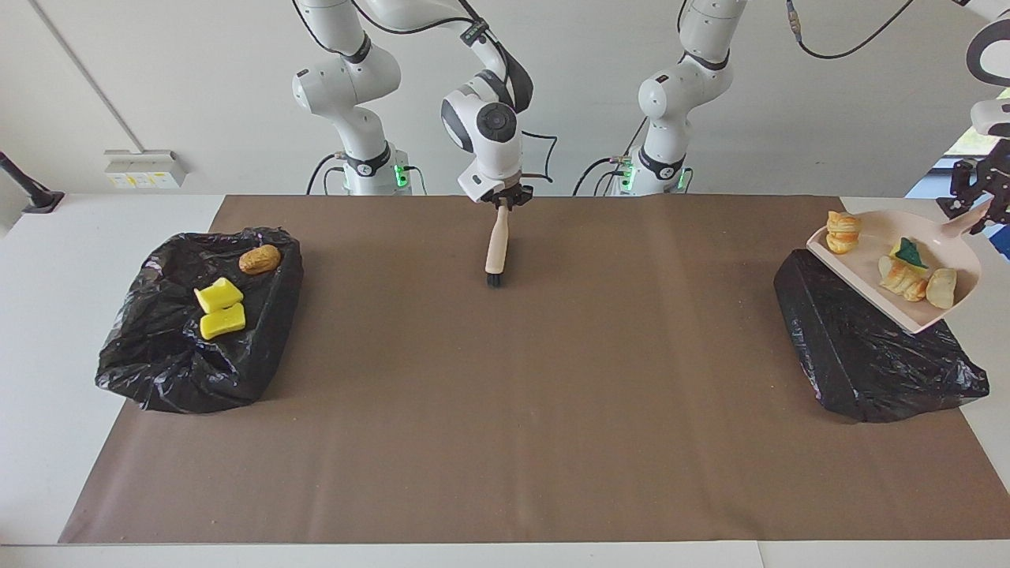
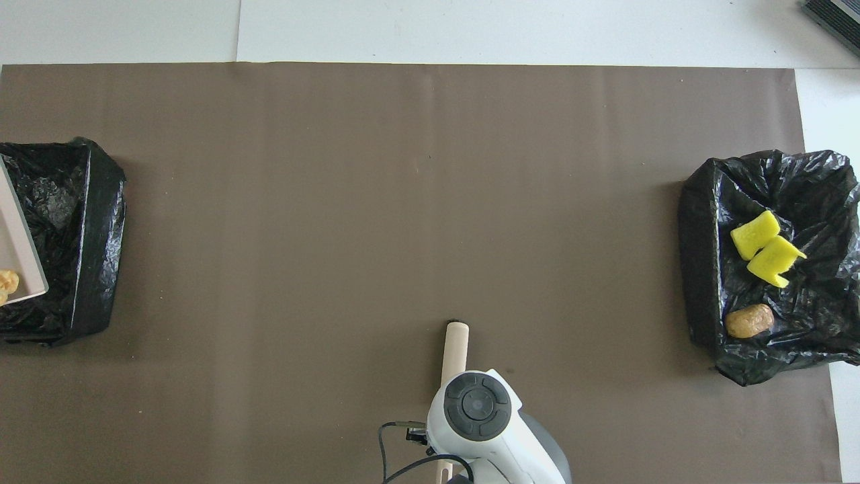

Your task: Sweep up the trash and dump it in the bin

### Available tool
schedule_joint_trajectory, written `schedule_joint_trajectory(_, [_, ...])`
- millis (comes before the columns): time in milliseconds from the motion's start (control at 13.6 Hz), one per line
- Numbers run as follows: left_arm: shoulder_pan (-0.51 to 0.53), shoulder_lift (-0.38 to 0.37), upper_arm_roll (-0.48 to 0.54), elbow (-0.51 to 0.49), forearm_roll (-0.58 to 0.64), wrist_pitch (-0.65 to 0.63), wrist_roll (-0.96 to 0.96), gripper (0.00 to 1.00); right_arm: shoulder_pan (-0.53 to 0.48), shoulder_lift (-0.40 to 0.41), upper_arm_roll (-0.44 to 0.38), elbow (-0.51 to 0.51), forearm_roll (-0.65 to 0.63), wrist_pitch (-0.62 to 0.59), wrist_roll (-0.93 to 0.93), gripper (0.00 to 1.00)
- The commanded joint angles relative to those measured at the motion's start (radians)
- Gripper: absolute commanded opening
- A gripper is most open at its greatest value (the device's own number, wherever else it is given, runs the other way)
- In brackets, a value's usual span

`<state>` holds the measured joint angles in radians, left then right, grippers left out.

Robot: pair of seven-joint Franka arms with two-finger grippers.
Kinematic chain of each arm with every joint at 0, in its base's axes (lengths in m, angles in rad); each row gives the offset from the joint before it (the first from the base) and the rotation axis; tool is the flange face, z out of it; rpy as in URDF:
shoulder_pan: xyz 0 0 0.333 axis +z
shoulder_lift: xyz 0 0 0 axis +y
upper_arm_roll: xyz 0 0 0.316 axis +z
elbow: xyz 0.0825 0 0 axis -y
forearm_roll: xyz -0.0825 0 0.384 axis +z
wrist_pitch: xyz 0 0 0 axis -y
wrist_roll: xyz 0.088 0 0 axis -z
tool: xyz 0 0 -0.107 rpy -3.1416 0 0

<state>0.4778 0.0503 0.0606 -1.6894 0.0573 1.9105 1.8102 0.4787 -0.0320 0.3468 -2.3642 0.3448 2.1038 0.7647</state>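
I see my left hand (image 1: 969, 207) clamped on the handle of the pale dustpan (image 1: 939, 260), holding it tilted in the air over the black bin (image 1: 868, 347) at the left arm's end of the worktop (image 1: 505, 394). The trash (image 1: 907, 276), bread-like lumps and one sponge piece, lies inside the dustpan. My right hand (image 1: 503, 202) grips the top of the brush (image 1: 496, 251), which rests on the table with bristles down close to the robots' edge. In the second bin (image 1: 197, 323), at the right arm's end, lie two yellow sponges (image 1: 219, 308) and one brown lump (image 1: 259, 259).
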Motion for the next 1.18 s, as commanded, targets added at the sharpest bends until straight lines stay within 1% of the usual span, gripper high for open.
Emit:
schedule_joint_trajectory(0, [0.002, 0.034, -0.013, 0.039, 0.083, 0.077, 0.005, 0.0, -0.002, -0.028, -0.005, 0.017, -0.056, 0.009, -0.021, 1.0])
schedule_joint_trajectory(147, [-0.007, 0.051, -0.013, 0.037, 0.169, 0.125, -0.005, 0.0, -0.026, -0.028, -0.014, 0.08, -0.124, 0.005, -0.025, 1.0])
schedule_joint_trajectory(368, [-0.019, 0.059, -0.015, 0.031, 0.271, 0.156, -0.037, 0.0, -0.152, -0.003, -0.011, 0.209, -0.21, 0.002, -0.03, 1.0])
schedule_joint_trajectory(515, [-0.039, 0.072, -0.016, 0.019, 0.385, 0.195, -0.107, 0.0, -0.215, -0.003, -0.011, 0.281, -0.295, -0.022, -0.042, 1.0])
schedule_joint_trajectory(589, [-0.039, 0.075, -0.016, 0.019, 0.418, 0.203, -0.12, 0.0, -0.242, -0.002, -0.011, 0.319, -0.331, -0.054, -0.057, 1.0])
schedule_joint_trajectory(736, [-0.056, 0.075, -0.016, 0.017, 0.476, 0.209, -0.123, 0.0, -0.3, -0.003, -0.009, 0.396, -0.34, -0.118, -0.097, 1.0])
schedule_joint_trajectory(883, [-0.062, 0.075, -0.016, 0.016, 0.527, 0.209, -0.126, 0.0, -0.353, -0.005, -0.011, 0.504, -0.339, -0.244, -0.143, 1.0])
schedule_joint_trajectory(957, [-0.064, 0.077, -0.015, 0.017, 0.532, 0.209, -0.127, 0.0, -0.38, -0.005, -0.011, 0.555, -0.337, -0.301, -0.175, 1.0])
schedule_joint_trajectory(1031, [-0.071, 0.077, -0.015, 0.019, 0.561, 0.209, -0.126, 0.0, -0.403, -0.006, -0.011, 0.588, -0.333, -0.347, -0.209, 1.0])
schedule_joint_trajectory(1104, [-0.079, 0.077, -0.016, 0.022, 0.629, 0.211, -0.13, 0.0, -0.419, -0.015, -0.014, 0.608, -0.333, -0.372, -0.232, 1.0])
